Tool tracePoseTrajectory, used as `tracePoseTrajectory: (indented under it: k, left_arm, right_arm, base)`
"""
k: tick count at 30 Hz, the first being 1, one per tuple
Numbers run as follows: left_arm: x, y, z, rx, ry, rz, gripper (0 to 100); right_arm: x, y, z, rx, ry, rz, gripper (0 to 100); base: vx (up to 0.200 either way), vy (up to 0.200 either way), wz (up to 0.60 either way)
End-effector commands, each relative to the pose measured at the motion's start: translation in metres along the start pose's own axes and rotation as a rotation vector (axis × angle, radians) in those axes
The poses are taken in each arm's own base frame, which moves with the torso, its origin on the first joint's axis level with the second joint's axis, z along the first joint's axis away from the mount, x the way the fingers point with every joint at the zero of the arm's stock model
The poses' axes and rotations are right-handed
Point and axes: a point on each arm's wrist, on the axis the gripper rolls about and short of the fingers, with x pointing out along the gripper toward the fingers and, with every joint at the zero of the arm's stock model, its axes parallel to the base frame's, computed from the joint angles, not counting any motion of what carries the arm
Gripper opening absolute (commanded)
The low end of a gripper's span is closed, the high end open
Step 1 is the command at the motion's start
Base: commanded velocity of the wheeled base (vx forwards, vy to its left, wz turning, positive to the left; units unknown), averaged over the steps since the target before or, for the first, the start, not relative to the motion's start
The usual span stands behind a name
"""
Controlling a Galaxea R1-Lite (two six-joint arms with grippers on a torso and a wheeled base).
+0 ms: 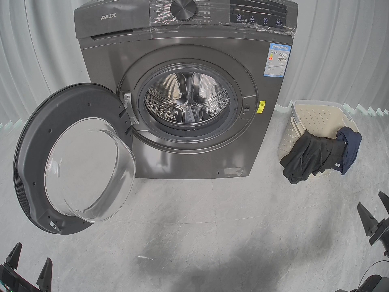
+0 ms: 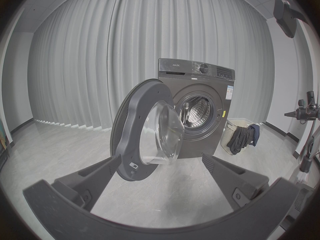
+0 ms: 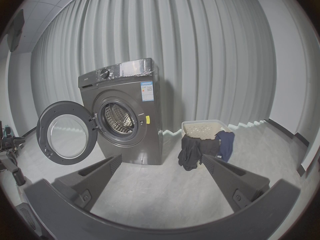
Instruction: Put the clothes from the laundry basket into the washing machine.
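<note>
Head view: we see the clothes (image 1: 314,155) draped over the rim of the laundry basket (image 1: 316,102), on the floor (image 1: 202,207) right of the washing machine (image 1: 182,102). Dangling cloth could, we judge, drag or snag on the open door (image 1: 73,159).

Left wrist view: our left hand (image 2: 159,157) is spread wide and empty.

Right wrist view: our right hand (image 3: 161,156) is likewise released, holding nothing, well apart from the clothes.

Grey floor (image 1: 210,232) – washing machine (image 1: 182,102) standing, laundry basket (image 1: 318,118) just beside.
</note>
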Motion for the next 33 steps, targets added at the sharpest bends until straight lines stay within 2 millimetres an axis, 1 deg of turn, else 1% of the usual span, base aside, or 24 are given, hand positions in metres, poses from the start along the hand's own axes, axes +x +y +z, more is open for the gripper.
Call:
tracePoseTrajectory:
  k: [1,3,5,6,7,11,20,22,23,24,25,30,33]
  left_arm:
    - [0.000,0.000,-0.005,0.000,0.001,0.001,100]
    - [0.000,0.000,-0.005,0.000,0.001,-0.002,100]
    - [0.000,0.000,-0.005,0.000,0.001,0.001,100]
    - [0.000,0.000,-0.005,0.000,0.001,0.001,100]
    - [0.000,0.000,-0.005,0.000,0.001,0.001,100]
    - [0.000,0.000,-0.005,0.000,0.001,0.000,100]
    - [0.000,0.000,-0.005,0.000,0.001,-0.002,100]
    - [0.000,0.000,-0.005,0.000,0.001,0.000,100]
    - [0.000,0.000,-0.005,0.000,0.001,0.000,100]
    - [0.000,0.000,-0.005,0.000,0.001,0.000,100]
    - [0.000,0.000,-0.005,0.001,0.001,-0.005,100]
    - [0.000,0.000,-0.005,0.000,0.001,-0.003,100]
    - [0.000,0.000,-0.005,-0.002,0.001,-0.003,100]
  right_arm:
    - [-0.038,-0.007,-0.011,0.009,-0.134,-0.078,100]
    - [-0.043,-0.008,-0.015,0.008,-0.139,-0.089,100]
    - [-0.053,-0.008,-0.024,0.003,-0.142,-0.114,100]
    - [-0.053,-0.008,-0.024,0.003,-0.142,-0.114,100]
    - [-0.059,-0.009,-0.031,0.000,-0.136,-0.126,100]
    - [-0.067,-0.009,-0.044,0.007,-0.114,-0.131,100]
    - [-0.067,-0.009,-0.045,0.014,-0.101,-0.143,100]
    - [-0.069,-0.008,-0.047,0.008,-0.106,-0.197,100]
    - [-0.072,-0.007,-0.053,-0.002,-0.106,-0.216,100]
    - [-0.072,-0.007,-0.053,-0.002,-0.106,-0.216,100]
    - [-0.073,-0.006,-0.058,-0.019,-0.070,-0.183,100]
    - [-0.073,-0.006,-0.057,-0.036,-0.083,-0.184,100]
    - [-0.073,-0.006,-0.059,-0.030,-0.057,-0.201,100]
  base:
    - [0.000,0.000,0.00]
    - [0.000,0.000,0.00]
    - [0.000,0.000,0.00]
    - [0.000,0.000,0.00]
    - [0.000,0.000,0.00]
    - [0.000,0.000,0.00]
    - [0.000,0.000,0.00]
    - [0.000,0.000,0.00]
    - [0.000,0.000,0.00]
    - [0.000,0.000,0.00]
    - [0.000,0.000,0.00]
    - [0.000,0.000,0.00]
    - [0.000,0.000,0.00]
